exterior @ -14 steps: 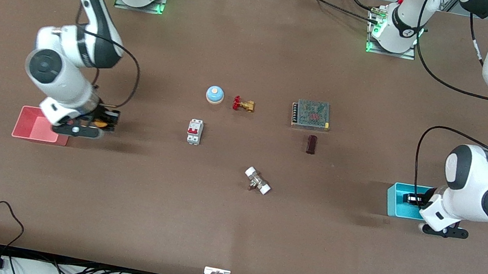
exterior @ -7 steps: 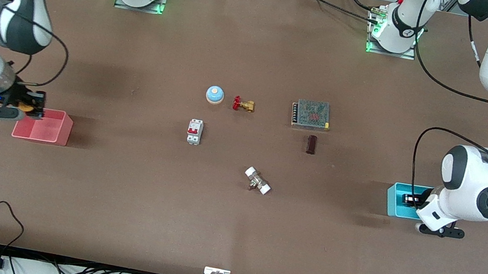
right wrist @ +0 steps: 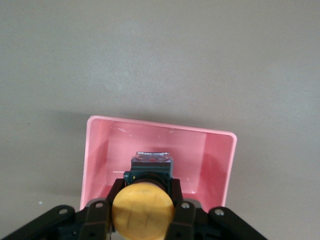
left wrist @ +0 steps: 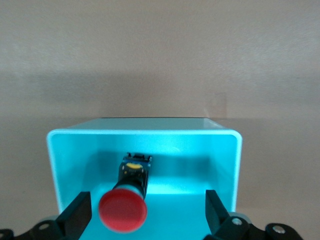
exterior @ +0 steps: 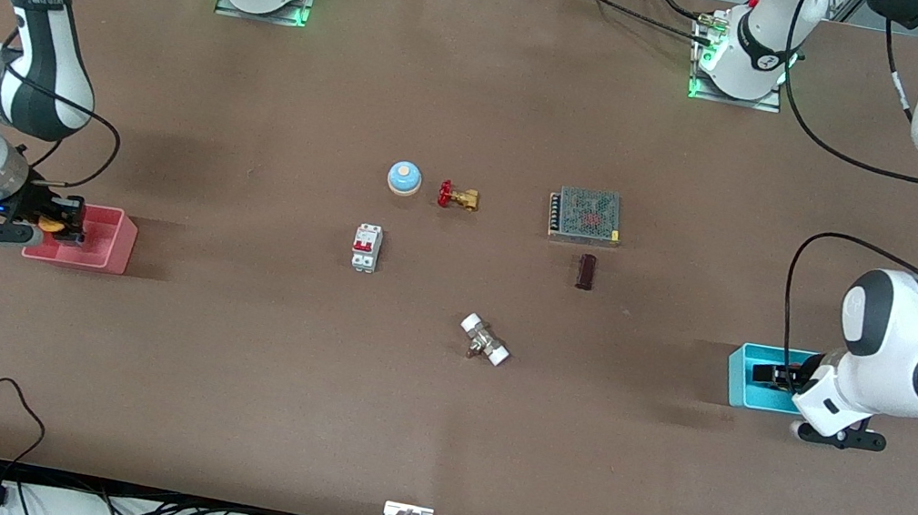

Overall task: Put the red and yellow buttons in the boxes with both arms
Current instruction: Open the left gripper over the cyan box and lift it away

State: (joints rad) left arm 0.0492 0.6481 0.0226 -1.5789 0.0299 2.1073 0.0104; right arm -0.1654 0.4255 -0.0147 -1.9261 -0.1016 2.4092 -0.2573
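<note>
The pink-red box [exterior: 110, 241] stands near the right arm's end of the table. My right gripper [exterior: 59, 225] is over the box's outer end, shut on the yellow button [exterior: 51, 227]. In the right wrist view the yellow cap [right wrist: 143, 210] sits between the fingers [right wrist: 116, 191], above the pink box [right wrist: 95, 150]. The cyan box [exterior: 746, 378] stands near the left arm's end. My left gripper [exterior: 772, 374] is over it and open. In the left wrist view the red button [left wrist: 123, 210] is inside the cyan box [left wrist: 145, 131], free of the spread fingers [left wrist: 77, 216].
Mid-table stand a blue dome bell [exterior: 403, 178], a brass valve with a red handle [exterior: 457, 196], a white breaker [exterior: 366, 246], a grey mesh-topped unit [exterior: 585, 214], a dark cylinder [exterior: 586, 271] and a white-ended fitting [exterior: 485, 340].
My right gripper carried the yellow button from the box's centre-side end across to its outer end. My left arm shifted only slightly over the cyan box.
</note>
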